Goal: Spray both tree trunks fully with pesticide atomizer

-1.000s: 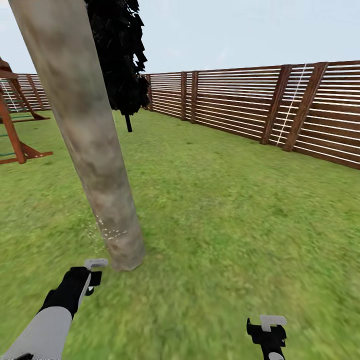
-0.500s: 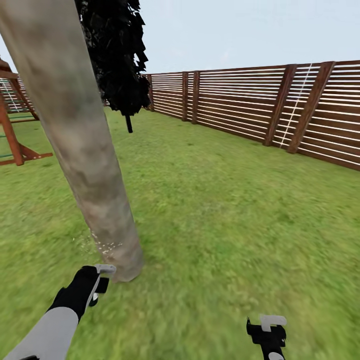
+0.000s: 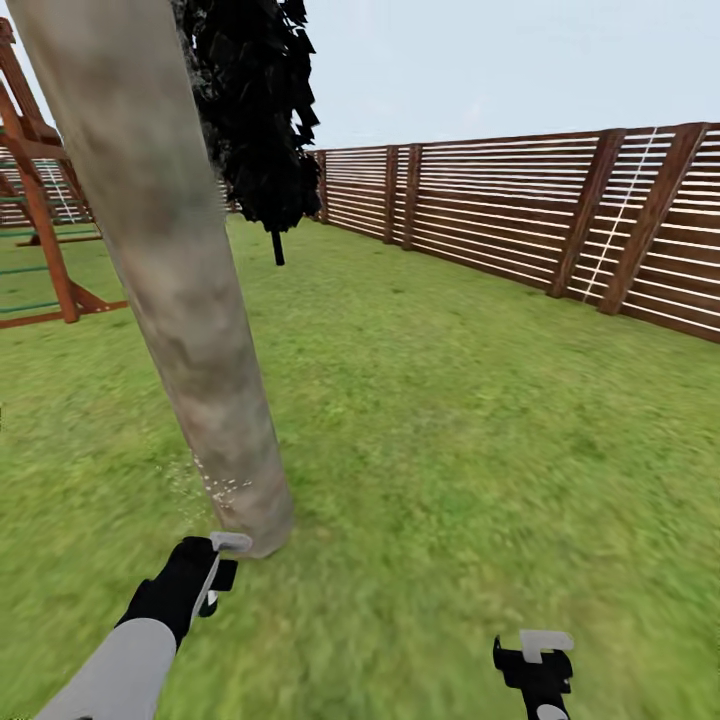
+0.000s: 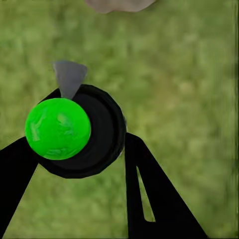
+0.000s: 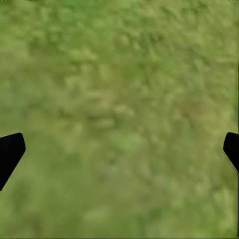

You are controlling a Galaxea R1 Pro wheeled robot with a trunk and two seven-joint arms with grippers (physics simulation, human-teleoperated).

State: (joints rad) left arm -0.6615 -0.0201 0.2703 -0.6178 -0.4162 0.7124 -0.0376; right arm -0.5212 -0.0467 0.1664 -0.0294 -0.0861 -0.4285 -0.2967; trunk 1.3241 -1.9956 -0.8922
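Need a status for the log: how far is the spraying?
Done: atomizer is off the floor, in the left tool. In hand: white specks sit low on the near trunk only. Left: rest of this trunk, plus the second tree. Right tool is open over grass.

The tree trunk (image 3: pixel 170 270) is cut off by the head view's top edge, so its crown cannot be seen. The right gripper (image 3: pixel 535 662) is cropped at the bottom edge. In the left wrist view, the held object (image 4: pixel 74 132) is seen end-on as a dark disc with a green ball, and its label is hidden. The wooden frame (image 3: pixel 40 230) is cut at the left edge.
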